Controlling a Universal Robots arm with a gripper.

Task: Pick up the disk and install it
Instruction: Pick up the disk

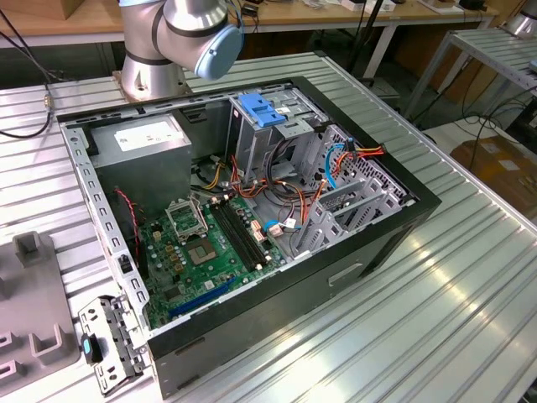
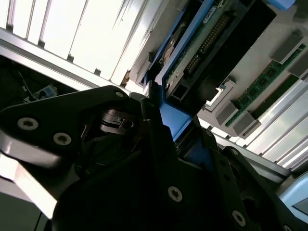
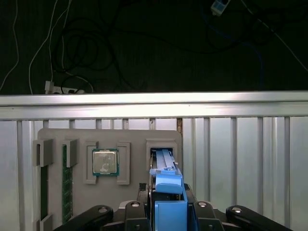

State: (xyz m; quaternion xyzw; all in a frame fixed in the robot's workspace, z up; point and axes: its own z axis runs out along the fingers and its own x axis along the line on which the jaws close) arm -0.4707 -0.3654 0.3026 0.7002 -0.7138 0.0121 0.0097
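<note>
Smooth blue plastic edges the disk [image 3: 167, 185]; ribbed metal table [image 3: 240, 159].

An open black computer case [image 1: 277, 315] lay on the ribbed metal desk [image 1: 445, 336], its open side up. Inside, a grey power supply [image 1: 138, 155] with a white sticker sat beside the green motherboard [image 1: 201, 252]. A light-blue latch plate [image 1: 262, 110] topped the metal drive cage [image 1: 252, 147] (red, orange and blue wires [image 1: 357, 155] ran just beside it). A small metal bracket [image 1: 109, 340] lay near the case's corner. In the first wrist view, a grey holder [image 3: 132, 139] carried a processor chip [image 3: 105, 161] and a green memory stick [image 3: 67, 185] in separate pockets. Loose cables [image 3: 62, 72] trailed over the dark floor [image 3: 192, 48] beyond the desk's edge.
</note>
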